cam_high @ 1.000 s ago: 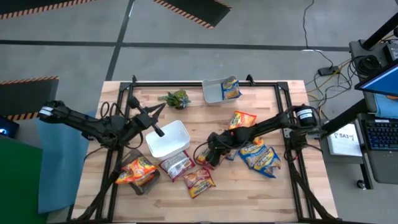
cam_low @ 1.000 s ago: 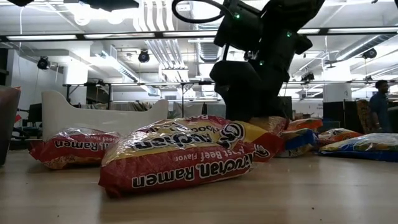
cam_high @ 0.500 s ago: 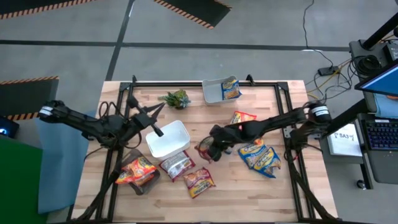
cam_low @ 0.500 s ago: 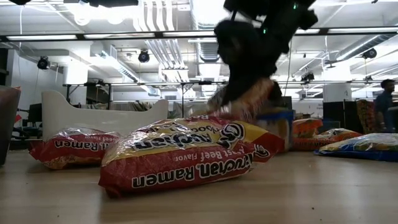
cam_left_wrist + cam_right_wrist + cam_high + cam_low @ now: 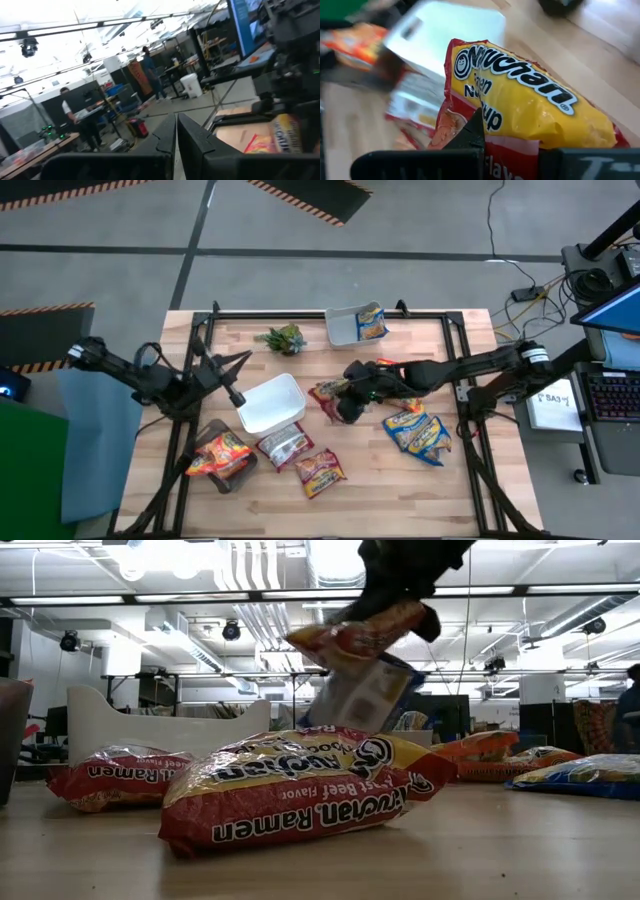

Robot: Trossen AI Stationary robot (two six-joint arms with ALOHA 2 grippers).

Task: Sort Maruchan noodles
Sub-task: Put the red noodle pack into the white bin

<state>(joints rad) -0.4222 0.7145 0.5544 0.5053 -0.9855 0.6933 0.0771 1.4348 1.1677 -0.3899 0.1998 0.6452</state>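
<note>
High view: the wooden worktop (image 5: 400, 490) fills the middle of the frame, with both dark arms reaching in from the sides. A white tub (image 5: 268, 404) sits left of centre, and a grey tub (image 5: 343, 328) at the upper middle holds one blue-yellow packet (image 5: 372, 323). The right gripper (image 5: 345, 395) hangs at the centre, its jaws closed on a red-and-yellow ramen packet (image 5: 328, 393), which the low view shows lifted clear above the worktop near the top middle. The left gripper (image 5: 234, 394) hovers just left of the white tub, jaws pressed together with nothing between them. More noodle packets (image 5: 421, 432) lie right of centre, and three others (image 5: 320, 471) along the lower left. A small green plant (image 5: 282, 338) stands at the upper left.
</note>
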